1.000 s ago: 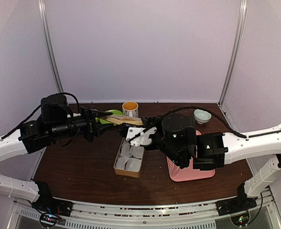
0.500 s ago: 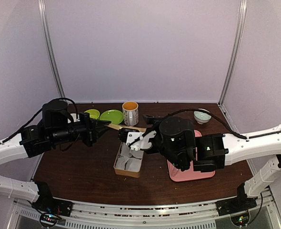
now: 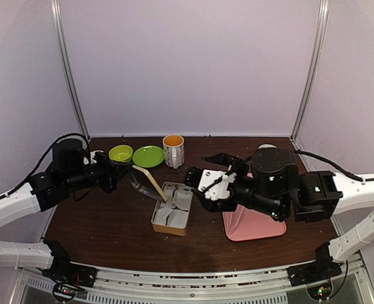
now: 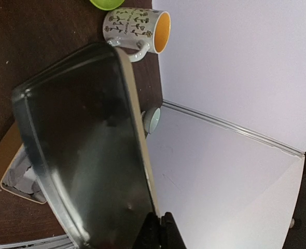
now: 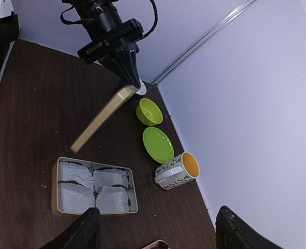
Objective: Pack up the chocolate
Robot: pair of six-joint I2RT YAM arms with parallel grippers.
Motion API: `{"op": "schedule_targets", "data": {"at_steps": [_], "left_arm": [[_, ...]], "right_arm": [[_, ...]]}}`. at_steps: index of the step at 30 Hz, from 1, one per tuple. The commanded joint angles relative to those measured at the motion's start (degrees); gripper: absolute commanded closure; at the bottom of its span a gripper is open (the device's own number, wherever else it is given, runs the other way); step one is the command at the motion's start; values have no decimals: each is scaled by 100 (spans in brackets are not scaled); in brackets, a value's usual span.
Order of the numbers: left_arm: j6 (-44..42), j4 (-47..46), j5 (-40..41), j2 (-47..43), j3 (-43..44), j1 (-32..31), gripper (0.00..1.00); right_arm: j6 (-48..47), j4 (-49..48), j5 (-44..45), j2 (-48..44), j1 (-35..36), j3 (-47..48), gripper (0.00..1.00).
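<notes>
A dark brown wooden table (image 3: 104, 221) stands in a booth of pale lilac walls (image 3: 187, 63) with metal rails (image 3: 68, 69) at the corners. Near its middle sits a tan rectangular open tin (image 3: 168, 229), lined with white crinkled paper cups. Behind the tin stand a white patterned mug with an orange inside (image 3: 173, 150), a flat green plate (image 3: 148, 155) and a small green bowl (image 3: 120, 152). Just right of the tin lies a pink flat tray (image 3: 257, 228).

The left gripper (image 5: 134, 82) is pinched tight on one edge of a tan-rimmed, dark-lined metal lid (image 3: 150, 185). The lid hangs tilted above the tin's left rear corner, its low end nearest the tin; whether it touches the rim cannot be told. The right gripper (image 5: 157, 218) hovers right of the tin with its fingers spread wide, holding and touching nothing.

The chocolate cannot be made out in any view. Only dark streaks along the paper edges inside the tin show, too small to tell.

The left wrist view alone shows the lid's shiny dark inner face, and a small pale bowl (image 4: 152, 119) beyond it. The right wrist view shows the tin's four paper cups from above. Only the top view shows both arms and most of the tray.
</notes>
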State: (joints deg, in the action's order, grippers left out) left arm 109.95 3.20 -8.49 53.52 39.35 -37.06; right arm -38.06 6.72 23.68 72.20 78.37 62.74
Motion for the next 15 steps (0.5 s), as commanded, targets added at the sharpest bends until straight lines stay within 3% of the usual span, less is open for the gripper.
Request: {"op": "schedule_targets", "data": {"at_steps": [1,9,15], "left_arm": [[-1365,262,-547,-170,177,508,98],[-2539,-964,-2277,462,-203,1471,100],[-4438,-317,-3467,1402,670,1546,100]], "right_arm": [[1174,54,-1058,-423,-183,-361,24],[1999,-210,-1158,-586,-343,-825,25],[3459,-457,-2064,-511,-792,-978,24]]}}
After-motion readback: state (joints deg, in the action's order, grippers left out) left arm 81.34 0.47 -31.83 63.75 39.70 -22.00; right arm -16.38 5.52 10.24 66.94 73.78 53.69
